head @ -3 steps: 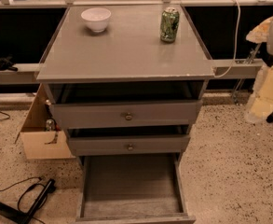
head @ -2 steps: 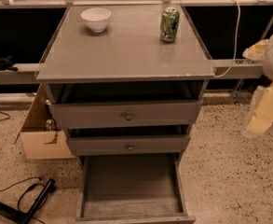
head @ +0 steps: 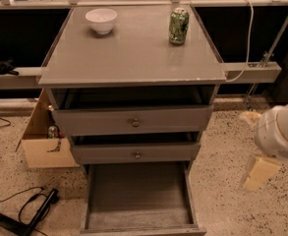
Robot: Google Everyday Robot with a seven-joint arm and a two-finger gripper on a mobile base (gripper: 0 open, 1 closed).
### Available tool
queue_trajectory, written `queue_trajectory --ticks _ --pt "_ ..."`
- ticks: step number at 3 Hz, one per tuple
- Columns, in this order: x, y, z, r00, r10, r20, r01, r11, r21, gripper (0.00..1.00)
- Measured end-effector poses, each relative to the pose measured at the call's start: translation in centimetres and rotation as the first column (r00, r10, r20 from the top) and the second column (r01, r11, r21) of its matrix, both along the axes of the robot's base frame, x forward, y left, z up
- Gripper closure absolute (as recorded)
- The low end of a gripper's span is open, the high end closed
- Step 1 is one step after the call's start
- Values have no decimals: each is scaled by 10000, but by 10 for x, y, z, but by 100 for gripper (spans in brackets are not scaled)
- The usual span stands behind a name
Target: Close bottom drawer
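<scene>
The bottom drawer (head: 138, 195) is sitting pulled far out at the near side, so nothing is done yet. The gripper (head: 269, 146) is hovering right of it, well apart; its jaws are wide apart.

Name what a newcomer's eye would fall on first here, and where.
The bottom drawer gapes open, pulled far out at the grey cabinet's foot. On the cabinet top stand a white bowl back left and a green can back right. The robot's pincer hangs at the right edge, apart from the cabinet.
</scene>
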State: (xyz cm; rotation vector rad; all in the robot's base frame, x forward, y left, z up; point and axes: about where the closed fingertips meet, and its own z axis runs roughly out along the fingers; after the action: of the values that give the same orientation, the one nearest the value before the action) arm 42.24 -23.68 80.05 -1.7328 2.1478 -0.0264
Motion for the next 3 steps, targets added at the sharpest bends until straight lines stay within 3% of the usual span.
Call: queue_trajectory --ticks 1,2,3 --pt "-2 -15 -81 9987 -308 -417 318 9992 245 0" --pt "-11 -27 -148 9888 -877 -1207 981 9917 830 0" --pt "-11 -27 -149 9887 -872 -1220 977 9917 835 0"
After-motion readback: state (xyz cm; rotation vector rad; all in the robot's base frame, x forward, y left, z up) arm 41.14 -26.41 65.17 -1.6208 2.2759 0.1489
